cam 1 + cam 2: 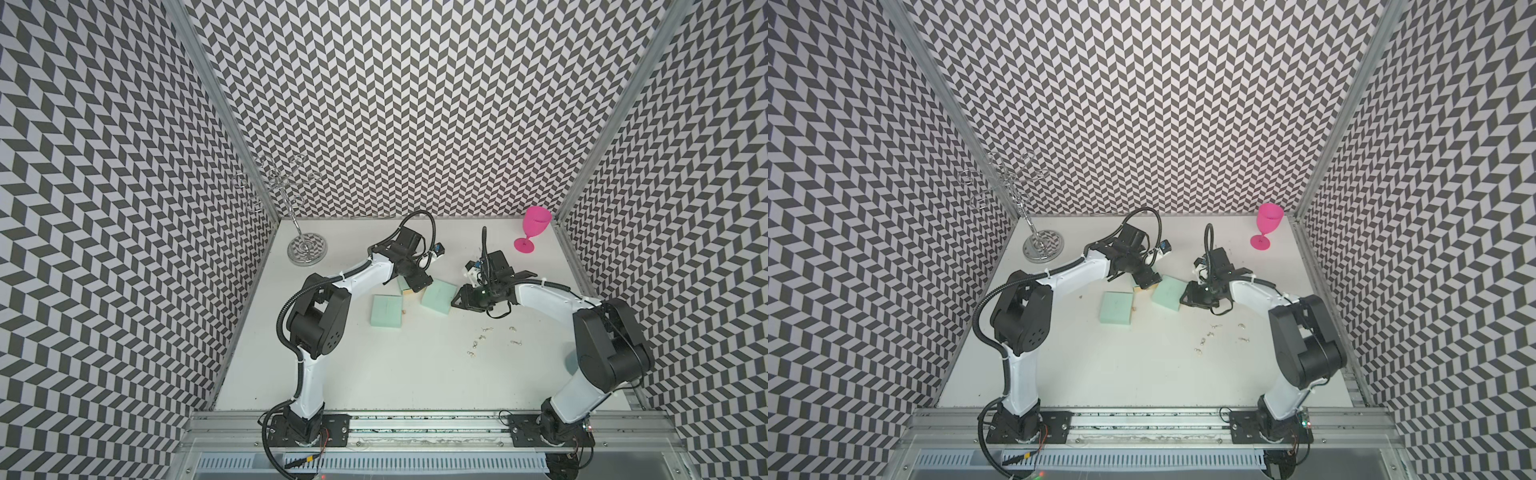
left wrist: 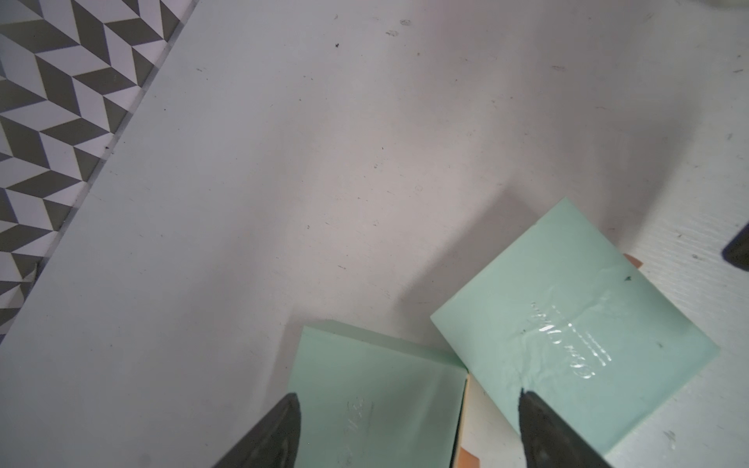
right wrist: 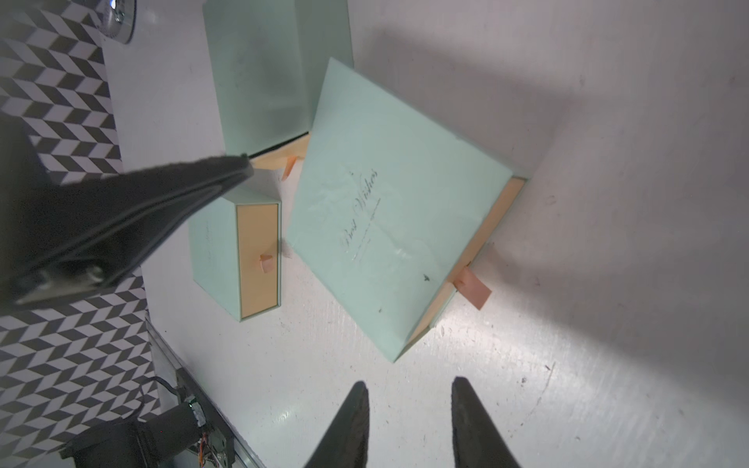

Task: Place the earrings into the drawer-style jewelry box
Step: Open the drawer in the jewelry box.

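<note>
Tiny earrings [image 1: 475, 344] lie scattered on the surface [image 1: 395, 374], near the shut box [image 1: 436, 296], on its robot-facing side. Left jaws hang spread beside the box; right jaws, half parted, hold nothing. Light, stiff and probably slippery, each piece likely needs a pinch across its middle.

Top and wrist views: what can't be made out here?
- Tiny silvery metal earrings: too small in both top views for an exact count; outside both wrist views.
- Rear mint-green cardboard drawer box: mostly under the left gripper in a top view.
- Peach drawers: insides enclosed, unseen in every view.
</note>
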Robot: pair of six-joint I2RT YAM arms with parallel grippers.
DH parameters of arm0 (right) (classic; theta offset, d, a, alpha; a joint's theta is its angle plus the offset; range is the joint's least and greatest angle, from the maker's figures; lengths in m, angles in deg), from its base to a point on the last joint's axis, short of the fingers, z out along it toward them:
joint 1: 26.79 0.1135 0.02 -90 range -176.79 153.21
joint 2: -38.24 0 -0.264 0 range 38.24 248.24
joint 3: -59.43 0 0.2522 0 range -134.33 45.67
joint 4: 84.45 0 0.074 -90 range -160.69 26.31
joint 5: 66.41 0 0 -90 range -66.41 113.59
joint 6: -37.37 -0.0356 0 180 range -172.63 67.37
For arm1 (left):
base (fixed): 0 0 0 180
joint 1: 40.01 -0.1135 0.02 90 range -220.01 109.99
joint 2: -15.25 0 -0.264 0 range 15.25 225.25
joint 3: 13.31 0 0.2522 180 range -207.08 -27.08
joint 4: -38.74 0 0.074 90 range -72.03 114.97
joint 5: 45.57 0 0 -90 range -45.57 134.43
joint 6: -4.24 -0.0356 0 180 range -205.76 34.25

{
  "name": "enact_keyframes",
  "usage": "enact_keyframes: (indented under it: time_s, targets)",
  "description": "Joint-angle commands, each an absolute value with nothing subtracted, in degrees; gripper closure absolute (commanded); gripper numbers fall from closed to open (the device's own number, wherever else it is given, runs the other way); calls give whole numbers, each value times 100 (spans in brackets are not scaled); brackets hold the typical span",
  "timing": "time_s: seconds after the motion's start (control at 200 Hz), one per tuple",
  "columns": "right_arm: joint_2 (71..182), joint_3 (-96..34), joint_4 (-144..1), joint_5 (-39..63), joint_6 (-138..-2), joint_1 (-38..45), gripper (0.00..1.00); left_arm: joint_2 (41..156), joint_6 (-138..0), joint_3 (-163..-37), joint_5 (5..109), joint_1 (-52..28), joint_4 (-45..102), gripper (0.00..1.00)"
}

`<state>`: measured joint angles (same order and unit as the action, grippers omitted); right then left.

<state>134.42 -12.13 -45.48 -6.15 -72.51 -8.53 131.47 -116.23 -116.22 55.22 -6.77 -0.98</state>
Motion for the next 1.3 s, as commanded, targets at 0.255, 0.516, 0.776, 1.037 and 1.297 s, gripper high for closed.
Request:
enact_keyframes:
  time_s: [0.255,0.516,0.776,1.037,1.297]
  targets:
    - [13719,-936,-5408,-1484,-7810,-1282,67,12864,-11714,-11463,5996,-565,-58,28]
    - [13841,-819,-5694,-1641,-8058,-1330,67,12862,-11625,-11270,6015,-389,-40,32]
    - [13963,-650,-6046,-1830,-8388,-1437,67,12942,-11650,-11068,5898,-345,76,45]
    - [14070,-443,-6489,-1968,-8730,-1508,68,12978,-11746,-10908,5824,-329,136,55]
    - [14269,-360,-6913,-2129,-9005,-1588,68,12971,-11833,-10805,5761,-257,177,56]
